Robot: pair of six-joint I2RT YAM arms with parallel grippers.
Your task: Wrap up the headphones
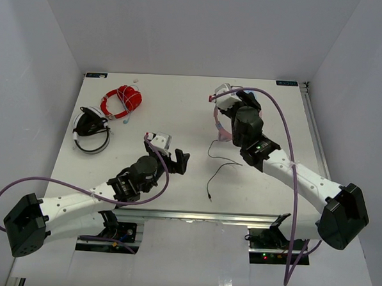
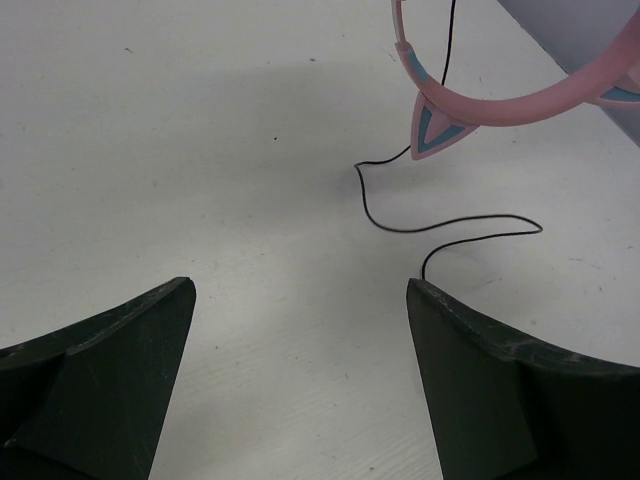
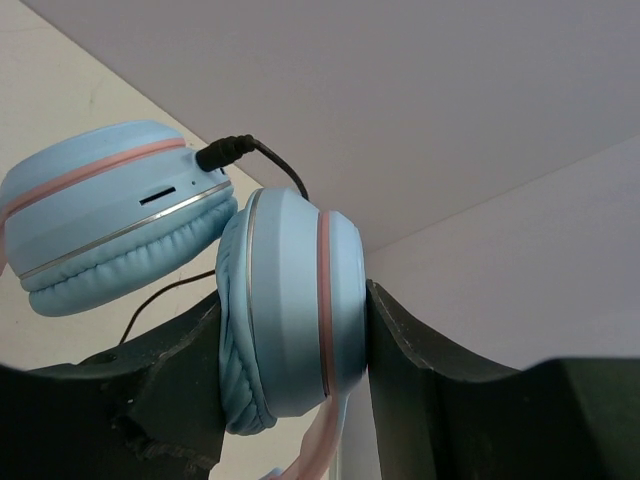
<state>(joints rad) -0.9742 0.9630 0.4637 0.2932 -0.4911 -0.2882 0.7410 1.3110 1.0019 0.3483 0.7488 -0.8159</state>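
Holding one light-blue earcup of the headphones (image 3: 290, 310) squarely between them, the right jaws are pinching it from both sides, cushion against one finger and shell against the other. The second earcup (image 3: 110, 215) hangs free just outside that grip, off to one side, with the plug of the thin dark cable (image 2: 362, 190) seated in its edge.

From where I stand, the wrapping itself does not look started. The cable runs down from the headphones and lies in slack, wandering loops on the table (image 1: 180, 104), none of it wound around the headband or the cups. Its loose run sits just ahead of the left jaws, roughly in line with the gap between them, and the pink headband (image 2: 440, 125) with a cat ear hangs farther ahead and to one side.

The left jaws are spread as wide as they go, with nothing between them (only bare table shows there).

So the pick-up seems done; catching the cable and coiling it around the headphones is all still left.
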